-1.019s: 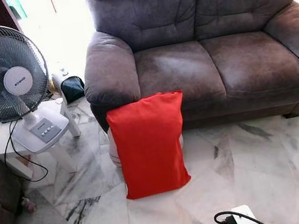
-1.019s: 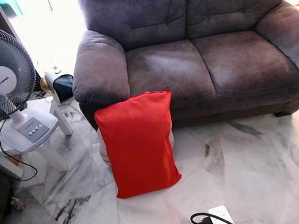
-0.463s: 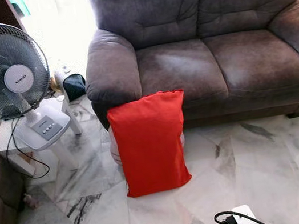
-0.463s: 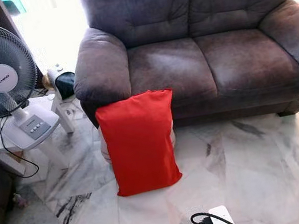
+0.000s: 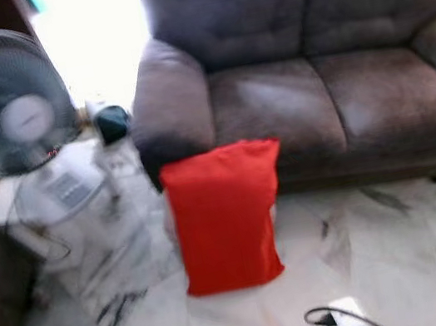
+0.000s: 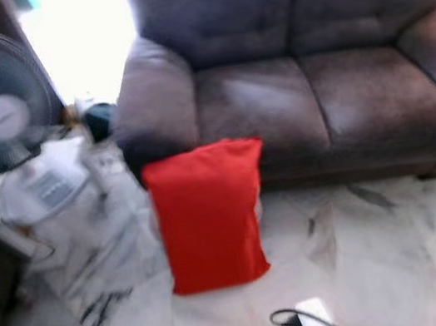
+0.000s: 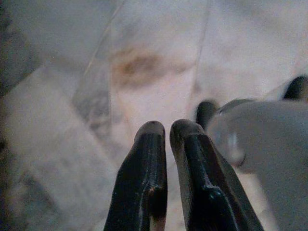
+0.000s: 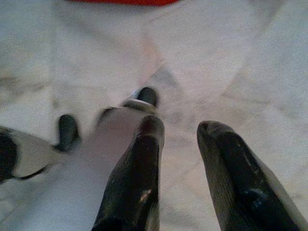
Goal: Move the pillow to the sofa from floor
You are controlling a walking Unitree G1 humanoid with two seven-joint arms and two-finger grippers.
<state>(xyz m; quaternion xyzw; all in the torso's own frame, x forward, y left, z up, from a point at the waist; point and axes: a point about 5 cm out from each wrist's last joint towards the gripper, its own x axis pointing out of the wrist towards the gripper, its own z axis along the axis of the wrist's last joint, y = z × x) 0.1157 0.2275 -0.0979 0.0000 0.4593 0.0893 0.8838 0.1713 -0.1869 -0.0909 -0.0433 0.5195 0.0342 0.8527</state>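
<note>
**Red pillow on the floor against the sofa**

White marble floor [image 5: 405, 265] with grey veining lies before me, blurred in my head views. On it the red rectangular fabric pillow [image 5: 226, 216] stands upright, its top leaning against the front of the brown two-seat suede sofa [image 5: 312, 70], just below the sofa's armrest on my left side. Left of the pillow a grey pedestal fan [image 5: 5, 103] sits on a small white table [image 5: 56, 200]. Low in my head views is a white part of my right arm with a black cable.

My left gripper [image 7: 167, 132] hangs above the floor tiles, its fingers nearly together and holding nothing. My right gripper [image 8: 180, 130] also hangs above the floor, fingers parted by a modest gap, empty.
</note>
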